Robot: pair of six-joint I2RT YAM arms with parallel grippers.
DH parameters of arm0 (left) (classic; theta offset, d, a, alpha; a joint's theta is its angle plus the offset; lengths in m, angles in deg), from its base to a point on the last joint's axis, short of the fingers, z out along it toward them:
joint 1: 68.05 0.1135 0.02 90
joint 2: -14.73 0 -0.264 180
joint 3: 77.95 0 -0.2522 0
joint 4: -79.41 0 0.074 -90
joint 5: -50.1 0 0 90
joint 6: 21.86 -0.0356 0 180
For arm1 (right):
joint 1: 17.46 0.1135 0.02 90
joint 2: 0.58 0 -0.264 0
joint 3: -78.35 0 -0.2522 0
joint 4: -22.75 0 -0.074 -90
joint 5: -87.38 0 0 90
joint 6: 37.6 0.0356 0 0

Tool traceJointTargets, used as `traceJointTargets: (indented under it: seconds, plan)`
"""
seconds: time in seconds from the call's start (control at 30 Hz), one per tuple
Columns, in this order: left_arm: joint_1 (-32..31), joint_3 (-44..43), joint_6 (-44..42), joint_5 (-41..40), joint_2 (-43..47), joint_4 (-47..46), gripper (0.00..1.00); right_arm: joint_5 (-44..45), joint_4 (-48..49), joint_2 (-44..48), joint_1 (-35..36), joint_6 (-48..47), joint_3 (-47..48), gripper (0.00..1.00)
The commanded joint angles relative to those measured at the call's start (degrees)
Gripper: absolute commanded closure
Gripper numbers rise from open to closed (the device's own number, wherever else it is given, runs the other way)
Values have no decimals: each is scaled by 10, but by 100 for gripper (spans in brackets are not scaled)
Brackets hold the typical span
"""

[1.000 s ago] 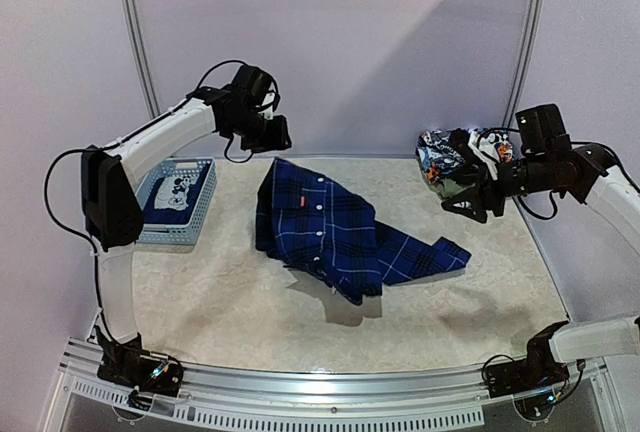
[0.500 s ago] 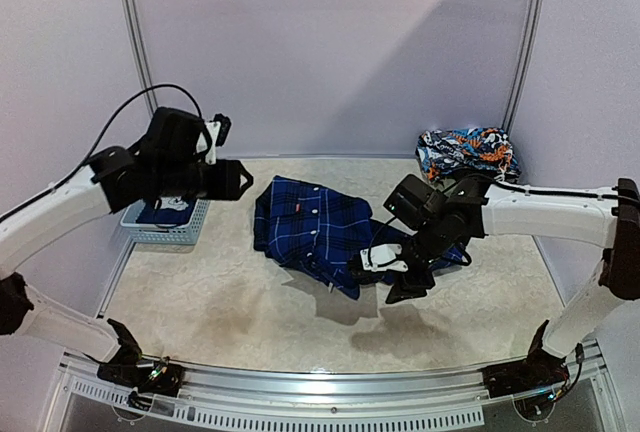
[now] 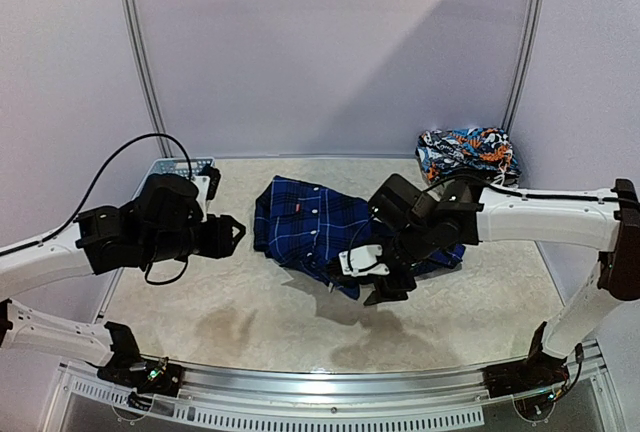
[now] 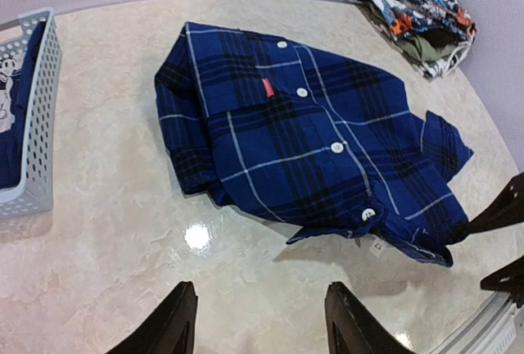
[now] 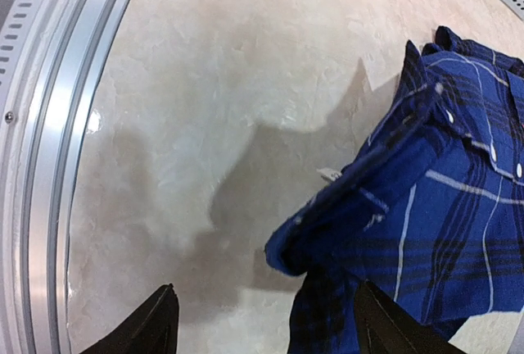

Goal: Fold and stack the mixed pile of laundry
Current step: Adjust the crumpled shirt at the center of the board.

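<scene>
1 navy T-shirt [image 4: 13, 129] lies in the basket [image 4: 38, 116] at left. Left gripper [image 3: 237, 235], fingers apart and empty, faces the rumpled plaid shirt [image 3: 308, 224] at centre; right gripper [image 3: 386, 289] gapes beside its near hem. Far right, heaped garments [image 3: 465, 152] wait: folding looks barely begun.

The blue-and-black plaid shirt [image 4: 303, 149] lies rumpled, buttons up, at the centre of the desk [image 4: 106, 264]. At 9 o'clock a slotted basket [image 4: 39, 124] holds a navy garment [image 4: 16, 149]; at 1 o'clock sits a colourful clothes heap [image 4: 417, 10]. At 6 o'clock the left end effector [image 4: 262, 329] has its fingers apart.
</scene>
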Motion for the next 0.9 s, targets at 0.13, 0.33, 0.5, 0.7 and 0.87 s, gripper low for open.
traceJointTargets:
  seconds: [0.13,0.33,0.5,0.7,0.87]
  plan:
    - [-7,15,38,-78,59,10,45,25,56,-77,19,30,49,30]
    - [-7,13,19,-102,78,27,45,39,22,-119,34,43,111,92]
    - [-7,8,-11,-123,74,31,45,-12,-45,-112,34,64,228,100]
    - [-6,-21,-33,-178,92,54,45,-103,-126,-122,7,90,455,100]
    - [-6,-29,-59,-217,135,59,44,-166,-56,-105,-74,221,532,100]
